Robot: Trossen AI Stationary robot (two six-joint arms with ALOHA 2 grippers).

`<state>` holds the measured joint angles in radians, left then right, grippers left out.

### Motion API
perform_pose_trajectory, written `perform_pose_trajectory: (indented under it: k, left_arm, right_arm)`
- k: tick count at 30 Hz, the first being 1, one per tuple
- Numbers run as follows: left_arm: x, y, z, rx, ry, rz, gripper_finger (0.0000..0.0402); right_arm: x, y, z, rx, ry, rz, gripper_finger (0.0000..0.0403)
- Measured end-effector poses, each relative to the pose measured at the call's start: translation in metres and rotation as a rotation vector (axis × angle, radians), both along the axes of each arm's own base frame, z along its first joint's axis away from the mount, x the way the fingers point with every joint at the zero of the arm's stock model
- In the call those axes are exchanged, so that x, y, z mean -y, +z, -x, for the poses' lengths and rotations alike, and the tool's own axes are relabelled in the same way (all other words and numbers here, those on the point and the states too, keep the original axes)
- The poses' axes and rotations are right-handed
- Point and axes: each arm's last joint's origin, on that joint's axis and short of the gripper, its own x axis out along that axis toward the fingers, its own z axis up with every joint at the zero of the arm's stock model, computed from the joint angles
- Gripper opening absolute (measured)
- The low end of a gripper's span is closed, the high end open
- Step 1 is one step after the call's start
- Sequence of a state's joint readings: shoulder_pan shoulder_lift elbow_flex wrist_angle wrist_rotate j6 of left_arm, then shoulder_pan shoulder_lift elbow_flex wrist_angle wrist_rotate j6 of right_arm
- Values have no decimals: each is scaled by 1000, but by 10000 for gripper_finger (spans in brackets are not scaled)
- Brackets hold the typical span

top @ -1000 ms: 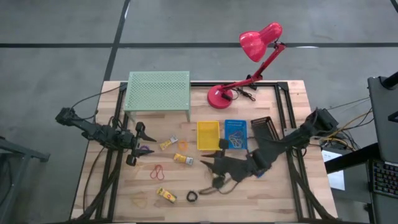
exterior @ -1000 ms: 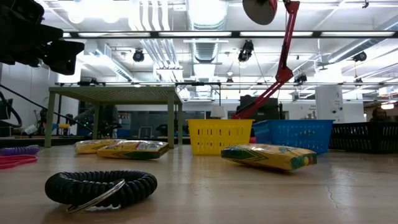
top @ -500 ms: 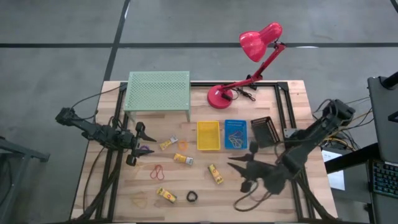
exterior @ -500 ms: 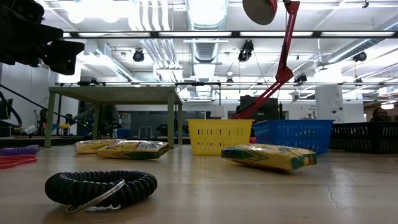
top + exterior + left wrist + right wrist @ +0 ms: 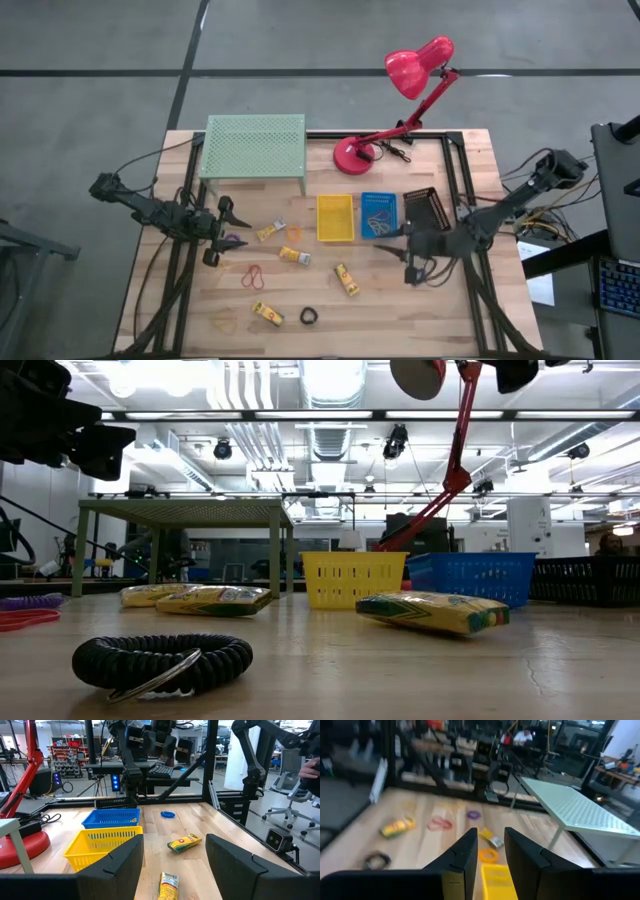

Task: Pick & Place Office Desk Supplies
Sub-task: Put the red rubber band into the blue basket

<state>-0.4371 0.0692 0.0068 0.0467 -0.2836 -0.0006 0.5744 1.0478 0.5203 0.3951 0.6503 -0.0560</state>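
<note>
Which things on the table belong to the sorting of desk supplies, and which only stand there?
Belong to the job:
yellow packets
red rubber band
black coil ring
purple ring
yellow basket
blue basket
black basket

Only standing there:
red desk lamp
green mesh shelf

Wooden table (image 5: 440,315) carrying a pale green mesh shelf (image 5: 253,147) at the back left and a pink-red lamp base (image 5: 354,155) beside it. Lying mid-table in a row: yellow basket (image 5: 334,217), blue basket (image 5: 378,214), black basket (image 5: 425,208). Resting nearer the front: yellow packets (image 5: 347,279), (image 5: 294,256), (image 5: 267,314), (image 5: 270,231), a red band (image 5: 253,275), a black coil ring (image 5: 308,316), a purple ring (image 5: 232,240).
</note>
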Motion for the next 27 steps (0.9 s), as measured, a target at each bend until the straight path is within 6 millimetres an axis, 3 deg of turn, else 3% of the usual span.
perform_pose_trajectory:
  k: [14,27]
  left_arm:
    - [0,0,0,0,0,0,219]
    - [0,0,0,0,0,0,219]
  right_arm:
    - [4,-9,3,-9,-14,3,75]
    - [2,-16,-1,-40,-14,22,89]
